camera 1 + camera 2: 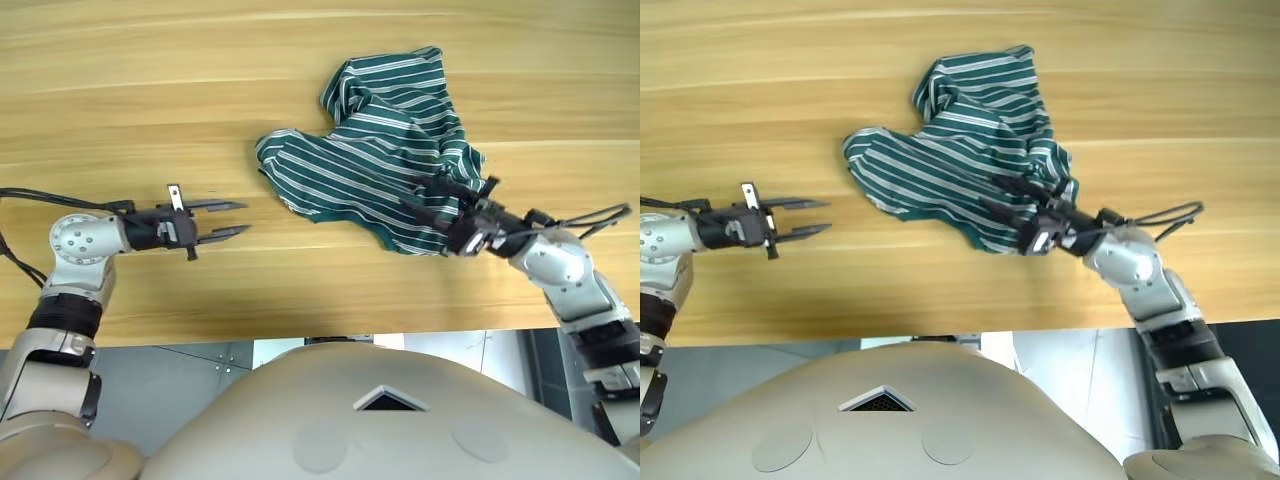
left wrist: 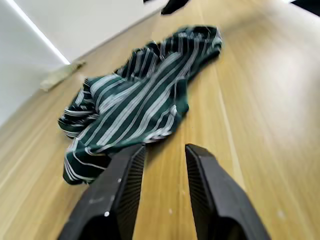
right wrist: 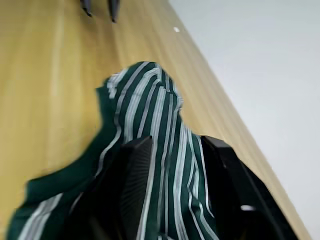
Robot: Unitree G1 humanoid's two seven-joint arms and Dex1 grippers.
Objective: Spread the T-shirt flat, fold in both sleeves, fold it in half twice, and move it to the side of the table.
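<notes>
Wood grain runs left to right across the table (image 1: 150,90), a pale honey-coloured top with long plank seams and a soft glare along its far part. Your T-shirt (image 1: 380,160), dark green with thin white stripes, lies crumpled right of the table's middle. It is bunched and folded over itself, with one lobe reaching toward the far side and a rounded flap spilling left. None of it is spread flat yet.

Your left gripper (image 1: 246,217) hangs over bare wood well left of the shirt, pointing right toward it. Its two dark fingers (image 2: 125,175) are parted with only tabletop between them, so it is released and grasps nothing. From its wrist camera you can see the shirt's nearest hem lying just past the fingertips, apart from them.

Your right gripper (image 1: 425,195) sits at the shirt's near right edge, angled in toward the far left. Its fingers (image 3: 135,180) stand apart in the air above the striped cloth. The gap between them is empty, and they are not pinched together.

Past the table's near edge you can see grey floor (image 1: 200,360). Beyond the far edge, the left wrist view shows a plain white wall (image 2: 75,25).
</notes>
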